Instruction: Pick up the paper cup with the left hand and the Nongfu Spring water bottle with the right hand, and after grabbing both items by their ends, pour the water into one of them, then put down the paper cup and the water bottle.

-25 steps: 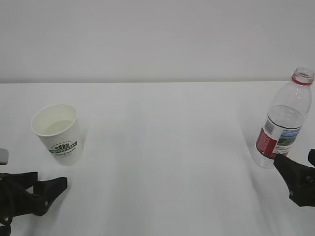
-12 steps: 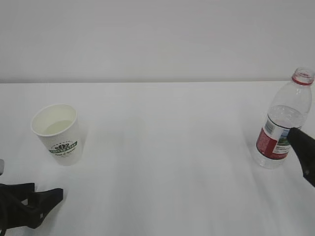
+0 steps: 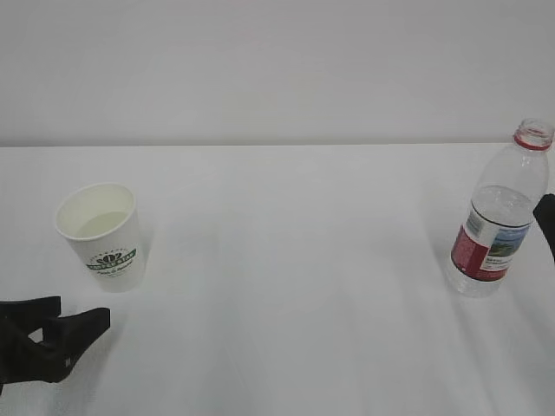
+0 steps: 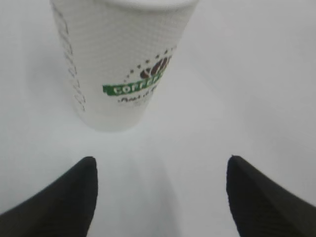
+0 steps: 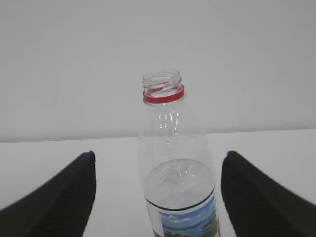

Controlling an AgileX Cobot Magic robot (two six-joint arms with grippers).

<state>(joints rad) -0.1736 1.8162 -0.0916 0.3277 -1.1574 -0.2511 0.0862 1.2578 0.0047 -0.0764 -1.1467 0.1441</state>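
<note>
The paper cup [image 3: 100,236] stands upright at the left of the white table [image 3: 286,260], white with a green logo, with some water [image 3: 98,225] in it. My left gripper [image 3: 81,310] is low at the front left, short of the cup and open. In the left wrist view the cup [image 4: 118,64] stands ahead of the left gripper [image 4: 160,168], whose fingers are wide apart and empty. The Nongfu Spring water bottle [image 3: 499,221] stands uncapped at the right, partly filled. Only a sliver of my right gripper [image 3: 547,224] shows beside it. In the right wrist view the bottle [image 5: 175,148] is framed by the open right gripper [image 5: 159,157], untouched.
A plain white wall [image 3: 277,69] rises behind the table's far edge. Bare tabletop lies between the cup and the bottle.
My right gripper has risen along the right edge, from below the bottle to beside its label. The left gripper has shifted only a little. Cup and bottle have not moved.
</note>
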